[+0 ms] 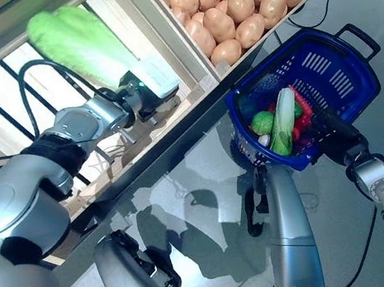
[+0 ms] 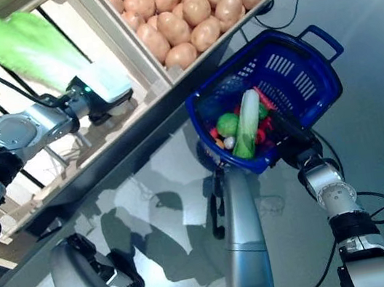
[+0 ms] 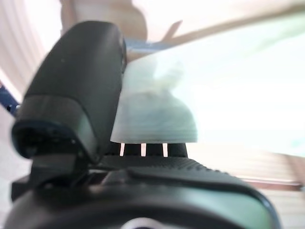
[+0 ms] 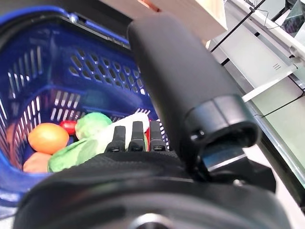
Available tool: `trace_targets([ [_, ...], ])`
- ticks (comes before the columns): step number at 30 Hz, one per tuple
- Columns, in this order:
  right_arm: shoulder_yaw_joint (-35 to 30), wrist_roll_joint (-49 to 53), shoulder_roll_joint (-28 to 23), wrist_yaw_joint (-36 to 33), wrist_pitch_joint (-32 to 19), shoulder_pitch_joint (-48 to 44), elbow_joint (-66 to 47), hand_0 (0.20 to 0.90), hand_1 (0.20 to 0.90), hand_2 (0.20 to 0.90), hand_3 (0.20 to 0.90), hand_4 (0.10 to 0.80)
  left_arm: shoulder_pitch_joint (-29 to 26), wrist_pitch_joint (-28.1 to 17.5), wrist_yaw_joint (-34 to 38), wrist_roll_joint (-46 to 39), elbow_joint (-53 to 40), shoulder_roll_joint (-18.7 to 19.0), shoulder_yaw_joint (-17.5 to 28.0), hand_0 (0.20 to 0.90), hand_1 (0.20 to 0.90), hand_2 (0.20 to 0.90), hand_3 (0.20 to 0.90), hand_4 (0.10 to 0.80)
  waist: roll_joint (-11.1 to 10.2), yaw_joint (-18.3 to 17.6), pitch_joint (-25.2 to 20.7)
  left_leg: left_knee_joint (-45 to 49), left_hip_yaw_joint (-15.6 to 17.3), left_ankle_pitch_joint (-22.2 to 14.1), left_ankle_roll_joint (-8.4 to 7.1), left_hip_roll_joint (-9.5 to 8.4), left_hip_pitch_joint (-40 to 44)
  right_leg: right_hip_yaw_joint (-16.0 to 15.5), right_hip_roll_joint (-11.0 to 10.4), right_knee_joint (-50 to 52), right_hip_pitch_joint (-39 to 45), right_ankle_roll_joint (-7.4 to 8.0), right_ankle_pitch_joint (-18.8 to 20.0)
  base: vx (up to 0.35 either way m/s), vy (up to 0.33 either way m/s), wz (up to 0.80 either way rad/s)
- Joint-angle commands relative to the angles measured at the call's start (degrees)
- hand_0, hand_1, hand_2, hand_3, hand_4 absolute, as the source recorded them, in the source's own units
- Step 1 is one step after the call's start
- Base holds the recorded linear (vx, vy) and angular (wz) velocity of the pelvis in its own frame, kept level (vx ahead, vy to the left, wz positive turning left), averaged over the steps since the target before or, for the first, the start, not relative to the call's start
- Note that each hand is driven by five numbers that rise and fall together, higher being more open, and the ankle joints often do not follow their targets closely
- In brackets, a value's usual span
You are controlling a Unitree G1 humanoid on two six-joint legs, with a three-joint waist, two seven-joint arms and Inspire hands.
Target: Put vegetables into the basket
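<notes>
Left hand [image 1: 141, 93] grips cabbage [image 1: 82, 40]; right hand [image 2: 291, 143] reaches over basket [image 2: 290, 68]

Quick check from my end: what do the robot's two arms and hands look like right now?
Both arms are glossy silver-grey shells with black bands at the joints. The left hand is dark, and a black cable loops above its forearm. The right hand is also dark, on a silver wrist with black rings. Each wrist view shows a thick, rounded black thumb and ribbed dark fingers.
</notes>
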Motion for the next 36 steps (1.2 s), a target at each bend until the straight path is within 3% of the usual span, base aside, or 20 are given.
trace_targets([
  [1, -3.2, -2.5, 1.9, -0.4, -3.0, -1.7, -5.3, 0.900, 0.900, 0.900, 0.900, 0.800, -1.2, -1.1, 7.2, -0.7, 2.2, 5.9, 6.9, 0.300, 0.300, 0.300, 0.300, 0.400, -0.1, -0.8, -1.4, -7.3, -1.1, 4.1, 0.32, 0.59, -0.1, 0.0, -5.2, -7.3, 5.8, 3.16, 5.8, 0.068, 0.026, 0.02],
  [9, -0.7, -6.7, 3.7, -0.2, -2.5, -1.8, -5.9, 0.900, 0.900, 0.900, 0.900, 0.800, 1.9, -4.1, 13.7, -3.8, -0.1, 7.7, 9.0, 0.300, 0.300, 0.300, 0.300, 0.400, 0.3, -0.2, -3.8, -13.6, 1.3, 5.9, 1.15, 0.76, 6.5, -1.7, -5.5, -12.5, 12.8, 3.52, 7.0, 0.070, 0.015, 0.01],
  [15, 0.8, -10.1, 6.4, -1.3, -2.3, -1.4, -6.8, 0.900, 0.900, 0.900, 0.900, 0.800, 7.9, -7.0, 17.0, -11.7, -3.0, 8.2, 15.8, 0.300, 0.300, 0.300, 0.300, 0.400, 0.9, 0.8, -5.8, -18.8, 3.7, 7.5, 0.97, 0.19, 11.1, -3.3, -4.9, -16.9, 17.3, 4.00, 7.7, 0.047, 0.023, 0.00],
  [25, 3.1, -15.2, 9.3, -1.5, -2.2, -2.7, -6.0, 0.900, 0.900, 0.900, 0.900, 0.800, 18.0, -13.7, 18.5, -23.5, -7.2, 4.6, 29.4, 0.300, 0.300, 0.300, 0.300, 0.400, 1.7, 2.9, -8.7, -29.3, 6.8, 11.5, -0.12, -2.86, 19.6, -6.2, -2.7, -26.6, 26.2, 3.90, 8.7, 0.031, 0.018, -0.02],
  [30, 6.3, -34.1, 8.9, 1.9, -5.3, -3.9, -6.5, 0.900, 0.900, 0.900, 0.900, 0.800, 22.6, -16.4, 14.4, -32.8, -12.3, 1.4, 36.4, 0.300, 0.300, 0.300, 0.300, 0.400, 1.7, 4.2, -9.9, -35.4, 7.1, 13.4, -0.94, -3.82, 25.4, -7.2, -2.6, -31.8, 32.2, 3.86, 9.2, 0.057, 0.008, 0.00],
  [32, 8.7, -45.4, 8.0, 3.8, -9.2, -4.1, -7.3, 0.900, 0.900, 0.900, 0.900, 0.800, 26.0, -17.4, 11.7, -37.8, -14.8, -0.2, 40.2, 0.300, 0.300, 0.300, 0.300, 0.400, 1.6, 4.8, -10.7, -39.8, 7.9, 16.2, -0.61, -4.11, 28.1, -8.2, -2.6, -35.7, 34.9, 3.29, 11.3, -0.001, 0.010, -0.03],
  [36, 11.9, -57.7, 6.8, 7.2, -14.3, -4.6, -10.3, 0.900, 0.900, 0.900, 0.900, 0.800, 31.7, -19.0, 6.8, -45.9, -18.1, -3.5, 46.8, 0.300, 0.300, 0.300, 0.300, 0.400, 1.6, 5.6, -12.1, -46.4, 9.9, 17.9, -0.60, -4.77, 34.1, -9.7, -2.3, -41.4, 40.7, 3.72, 12.4, 0.012, 0.018, -0.05],
])
